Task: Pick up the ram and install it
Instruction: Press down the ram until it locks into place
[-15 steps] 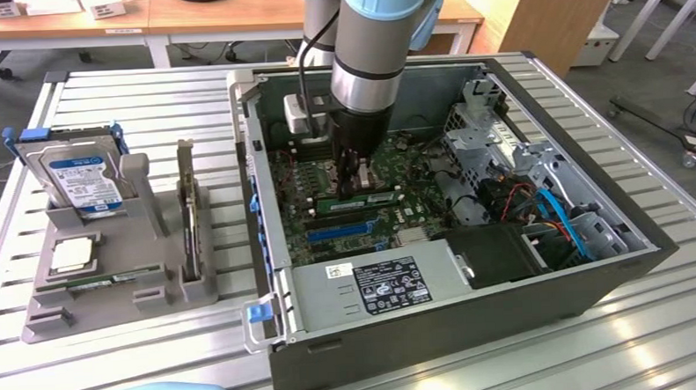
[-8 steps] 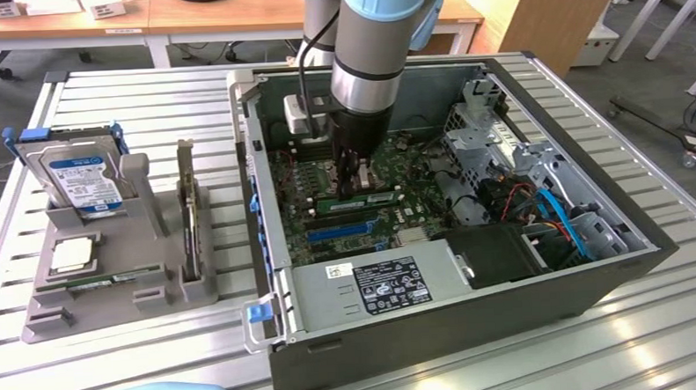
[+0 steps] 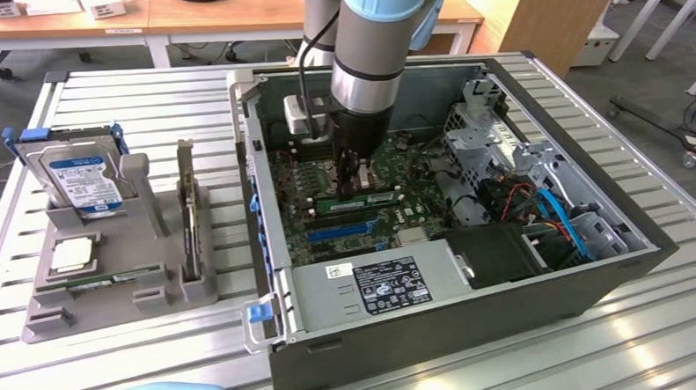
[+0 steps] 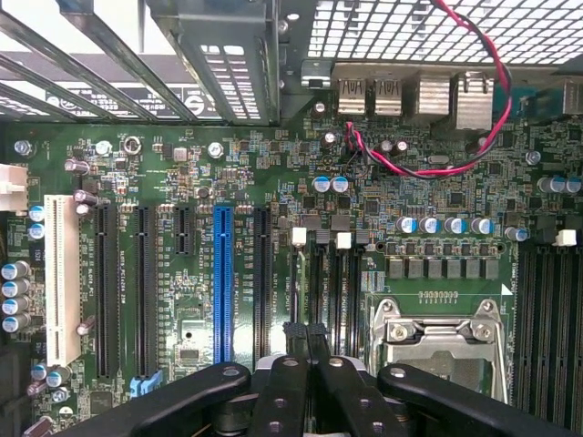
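A ribbed silver aluminium desk (image 3: 144,107) fills the foreground. Behind it stand light wooden office tables (image 3: 199,21) on a grey carpeted floor (image 3: 659,67). A tall wooden panel (image 3: 551,10) rises at the exterior view's right.

On the bench (image 3: 144,107) sit one open computer case (image 3: 448,332) and one grey parts holder (image 3: 117,302). The holder carries one hard drive (image 3: 79,176), one processor chip (image 3: 72,253), one ram (image 3: 105,278) stick and one expansion card (image 3: 188,215). On the motherboard (image 4: 383,196) are one blue slot (image 4: 224,282), one white slot (image 4: 60,278) and one processor socket (image 4: 437,341).
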### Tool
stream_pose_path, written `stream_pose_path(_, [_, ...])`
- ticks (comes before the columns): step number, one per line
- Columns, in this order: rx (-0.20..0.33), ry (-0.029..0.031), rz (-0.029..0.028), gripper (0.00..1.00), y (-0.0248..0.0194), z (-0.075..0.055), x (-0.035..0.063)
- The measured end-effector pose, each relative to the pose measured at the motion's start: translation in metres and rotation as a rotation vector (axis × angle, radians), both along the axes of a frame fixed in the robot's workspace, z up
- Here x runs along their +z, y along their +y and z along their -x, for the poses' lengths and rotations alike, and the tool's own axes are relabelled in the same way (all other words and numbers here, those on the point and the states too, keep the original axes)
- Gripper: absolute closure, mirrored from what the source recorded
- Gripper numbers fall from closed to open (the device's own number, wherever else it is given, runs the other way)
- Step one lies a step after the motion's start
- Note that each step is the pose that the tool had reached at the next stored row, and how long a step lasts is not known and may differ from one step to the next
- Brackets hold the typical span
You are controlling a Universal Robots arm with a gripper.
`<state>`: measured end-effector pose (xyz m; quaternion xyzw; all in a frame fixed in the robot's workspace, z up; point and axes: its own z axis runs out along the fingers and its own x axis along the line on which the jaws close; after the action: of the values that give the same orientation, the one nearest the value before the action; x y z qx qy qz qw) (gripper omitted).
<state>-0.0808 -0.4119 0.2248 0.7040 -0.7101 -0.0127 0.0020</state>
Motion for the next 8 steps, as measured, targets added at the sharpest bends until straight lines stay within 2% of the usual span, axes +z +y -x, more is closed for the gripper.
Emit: stream_pose_path(8, [0.0, 0.0001, -0.0007, 0.9, -0.0001, 0.0, -0.0008])
